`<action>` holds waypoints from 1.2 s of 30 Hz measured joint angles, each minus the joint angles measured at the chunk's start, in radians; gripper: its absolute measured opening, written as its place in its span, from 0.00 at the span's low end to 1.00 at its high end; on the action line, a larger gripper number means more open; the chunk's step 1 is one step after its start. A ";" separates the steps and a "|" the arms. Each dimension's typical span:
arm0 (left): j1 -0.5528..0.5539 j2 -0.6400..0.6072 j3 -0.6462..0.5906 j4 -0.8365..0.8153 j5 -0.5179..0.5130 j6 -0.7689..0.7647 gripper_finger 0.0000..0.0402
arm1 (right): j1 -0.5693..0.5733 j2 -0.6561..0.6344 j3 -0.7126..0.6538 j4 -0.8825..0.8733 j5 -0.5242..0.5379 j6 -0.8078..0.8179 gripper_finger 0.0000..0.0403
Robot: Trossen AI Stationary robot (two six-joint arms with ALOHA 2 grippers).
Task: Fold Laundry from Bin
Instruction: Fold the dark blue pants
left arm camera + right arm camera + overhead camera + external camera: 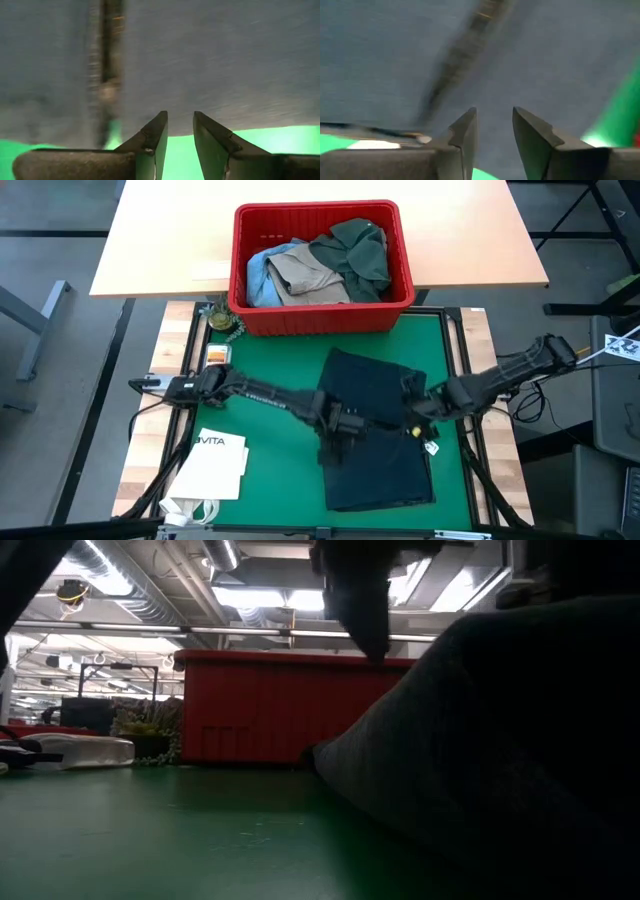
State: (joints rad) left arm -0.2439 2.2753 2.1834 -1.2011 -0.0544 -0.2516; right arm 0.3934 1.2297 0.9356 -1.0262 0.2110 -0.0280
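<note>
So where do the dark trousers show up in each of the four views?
High view: dark trousers spread on the green mat, between both grippers.
Low view: dark mound filling the right.
Left wrist view: cloth across the upper picture.
Right wrist view: cloth filling most of it.
Shared landmark: the green mat.

Green mat (pixel 290 480) under dark trousers (pixel 375 430)

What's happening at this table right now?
Both arms are over dark trousers spread on the green mat. The left gripper sits at their left edge, the right gripper at their right; both show a gap between the fingers. The red bin behind still holds more garments.
</note>
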 joint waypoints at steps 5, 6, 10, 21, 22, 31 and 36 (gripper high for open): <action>-0.095 0.000 0.000 0.079 -0.003 -0.053 0.22 | 0.132 0.004 0.000 0.086 -0.069 0.107 0.31; -0.112 0.000 0.000 0.099 -0.005 -0.053 0.22 | 0.155 0.004 0.000 0.099 -0.077 0.121 0.31; -0.165 0.000 0.000 0.162 -0.008 -0.056 0.23 | 0.228 0.004 0.000 0.156 -0.100 0.136 0.31; -0.227 0.009 -0.003 0.194 -0.032 -0.113 0.47 | 0.271 0.004 0.000 0.296 -0.178 0.162 0.42; -0.233 0.010 -0.004 0.195 -0.033 -0.113 0.50 | 0.271 0.004 0.000 0.297 -0.185 0.162 0.45; -0.292 0.043 -0.005 0.251 -0.040 -0.080 0.65 | 0.284 0.070 0.000 0.351 -0.340 0.208 0.68; -0.324 0.062 -0.006 0.269 -0.064 -0.044 0.65 | 0.374 0.116 0.000 0.391 -0.403 0.207 0.72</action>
State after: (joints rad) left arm -0.5678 2.3371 2.1773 -0.9325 -0.1184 -0.2958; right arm 0.7677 1.3456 0.9352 -0.6355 -0.1917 0.1787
